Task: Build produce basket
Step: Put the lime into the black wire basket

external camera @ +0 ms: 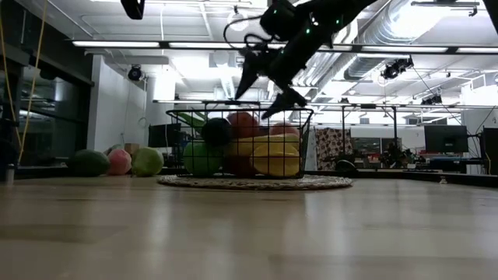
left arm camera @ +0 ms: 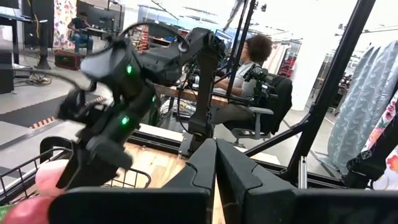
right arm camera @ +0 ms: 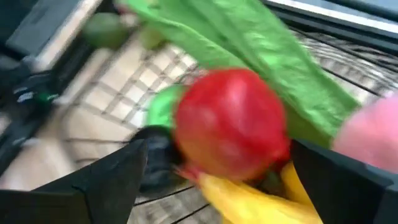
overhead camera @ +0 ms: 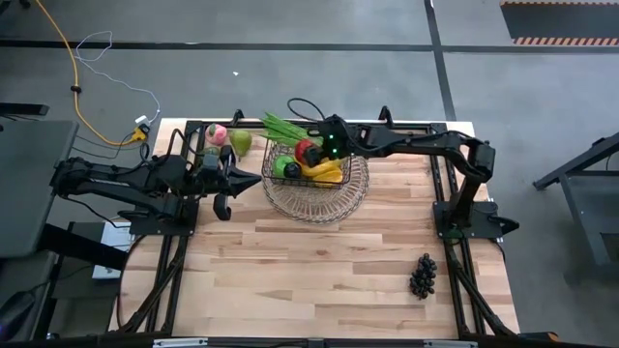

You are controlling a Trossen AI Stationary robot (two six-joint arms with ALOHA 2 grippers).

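On the high view's left, the left gripper [overhead camera: 224, 184] waits high near the table's rear left; in its wrist view its dark fingers [left arm camera: 239, 180] lie pressed together. Just beyond it, at the table's back edge, a pink peach [overhead camera: 217, 132] and a pale green pear [overhead camera: 240, 143] lie loose outside any container. To their right the dark thin-wire rectangular basket [external camera: 303, 117] stands on a paler round wire tray [overhead camera: 350, 198]. It holds a round red apple [right arm camera: 231, 123], a green apple [external camera: 201, 158], a dark plum [external camera: 217, 131], a yellow banana [overhead camera: 326, 173] and a green leafy bunch [overhead camera: 283, 126]. The bunch's long axis runs diagonally, its tip pointing out over the basket's rear left corner. The right gripper [overhead camera: 334, 143] hovers above the basket, jaws spread and empty, directly over the red apple. Far right, near the front edge, dark grapes [overhead camera: 423, 275] lie well apart from the basket. The surface is a light wooden plank table [overhead camera: 319, 271]; beyond it is a workshop, with a person seated at a desk [left arm camera: 245, 68].
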